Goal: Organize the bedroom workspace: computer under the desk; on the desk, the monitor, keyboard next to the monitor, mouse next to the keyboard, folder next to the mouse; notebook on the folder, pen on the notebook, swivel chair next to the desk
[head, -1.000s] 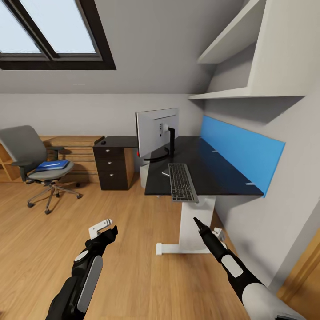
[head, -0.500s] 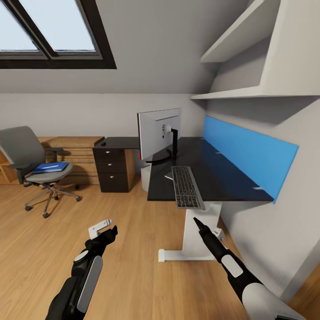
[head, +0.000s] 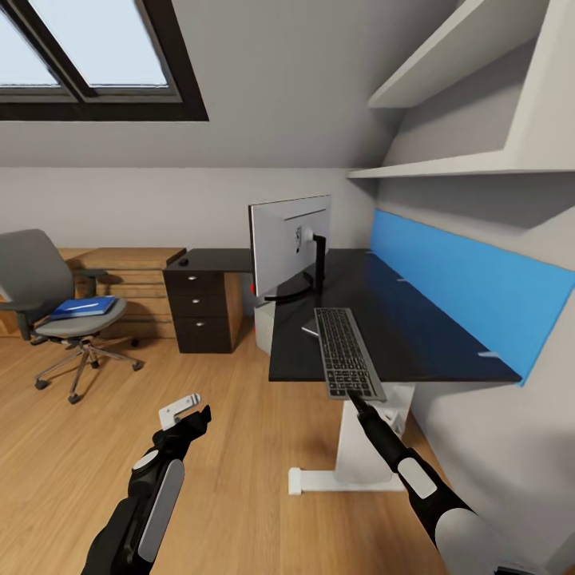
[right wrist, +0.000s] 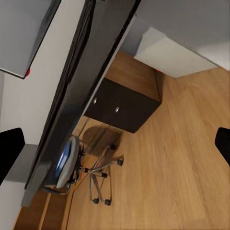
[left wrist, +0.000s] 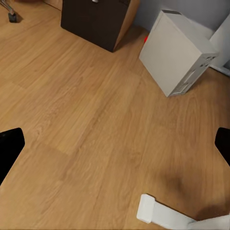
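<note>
Keyboard on worktop, near end overhanging the edge; monitor just behind it. Folder on swivel chair, well apart. Tower on floor by the drawers.

Both arms empty. Left gripper jaws spread; right gripper jaws spread, just below the keyboard's end.

Likely step: square the keyboard. Push gently inward; keep clear of the monitor stand.

Computer mostly behind the desk; swivel chair back cut off at frame edge.
</note>
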### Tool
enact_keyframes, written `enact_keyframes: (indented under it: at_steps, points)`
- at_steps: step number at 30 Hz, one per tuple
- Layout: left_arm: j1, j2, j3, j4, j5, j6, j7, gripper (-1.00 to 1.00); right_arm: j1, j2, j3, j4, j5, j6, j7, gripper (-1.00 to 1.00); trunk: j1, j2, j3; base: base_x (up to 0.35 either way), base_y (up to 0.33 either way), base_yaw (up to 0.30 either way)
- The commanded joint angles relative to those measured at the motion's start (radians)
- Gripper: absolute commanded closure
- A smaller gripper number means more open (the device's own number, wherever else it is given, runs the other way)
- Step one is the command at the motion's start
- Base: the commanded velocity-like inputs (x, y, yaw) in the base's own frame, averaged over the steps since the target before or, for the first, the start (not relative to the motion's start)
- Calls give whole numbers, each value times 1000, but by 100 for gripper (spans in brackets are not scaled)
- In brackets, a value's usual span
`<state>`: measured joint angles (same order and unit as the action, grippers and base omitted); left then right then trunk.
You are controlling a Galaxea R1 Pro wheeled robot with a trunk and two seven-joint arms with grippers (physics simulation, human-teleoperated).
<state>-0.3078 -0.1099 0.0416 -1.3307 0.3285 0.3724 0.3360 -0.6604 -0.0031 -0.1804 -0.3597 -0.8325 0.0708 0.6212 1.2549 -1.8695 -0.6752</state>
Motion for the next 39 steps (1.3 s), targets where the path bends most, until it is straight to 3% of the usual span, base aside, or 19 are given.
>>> enact_keyframes:
  at_steps: [1,13,23,39]
  points:
    - [-1,-1,1,-2,10,3,5,-100,-1,0,-2,1,-10,7,5,-100,0,0,-1,104,6,0]
    - [-1,-1,1,-1,10,4,6,-100,-1,0,-2,1,-10,7,5,-100,0,0,-1,23,1,0]
    - [-1,-1,1,-1,10,4,5,-100,-1,0,-2,1,-10,7,5,-100,-38,70,30,0,0,0]
    - [-1,-1,1,-1,10,3,6,-100,-1,-1,-4,1,-10,7,5,-100,-38,70,30,0,0,0]
